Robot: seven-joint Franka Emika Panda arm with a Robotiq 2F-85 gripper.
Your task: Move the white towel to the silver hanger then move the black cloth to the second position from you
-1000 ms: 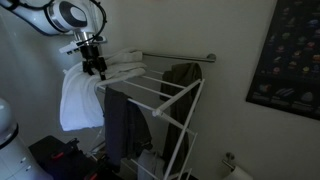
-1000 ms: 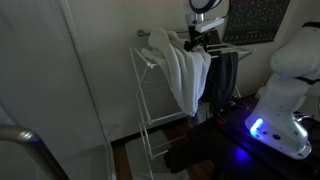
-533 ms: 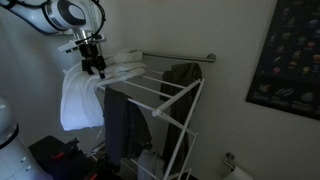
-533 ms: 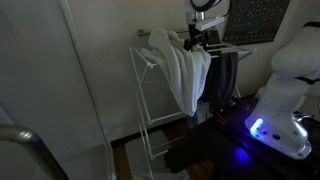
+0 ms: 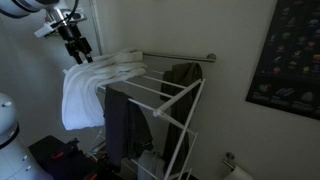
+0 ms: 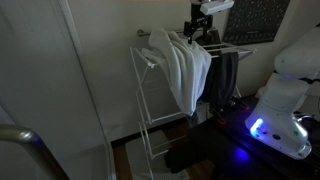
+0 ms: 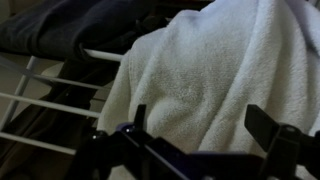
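The white towel (image 5: 85, 90) hangs in thick folds over the near end of the drying rack, just by the end of the silver hanger (image 5: 185, 57) on the wall. It also shows in an exterior view (image 6: 182, 65) and fills the wrist view (image 7: 215, 70). My gripper (image 5: 77, 47) (image 6: 197, 27) is open and empty, a little above the towel; its fingers (image 7: 200, 125) are spread wide over it. The black cloth (image 5: 122, 125) hangs limp from a rack bar beside the towel, also seen in an exterior view (image 6: 226, 75).
The white wire drying rack (image 5: 165, 102) (image 6: 145, 90) stands against the wall. A dark olive-green cloth (image 5: 183, 78) hangs at its far end. A dark poster (image 5: 290, 55) is on the wall. The robot base (image 6: 285, 95) stands by the rack.
My gripper has let go of the towel and risen up and away from it. The towel stays draped where it was.
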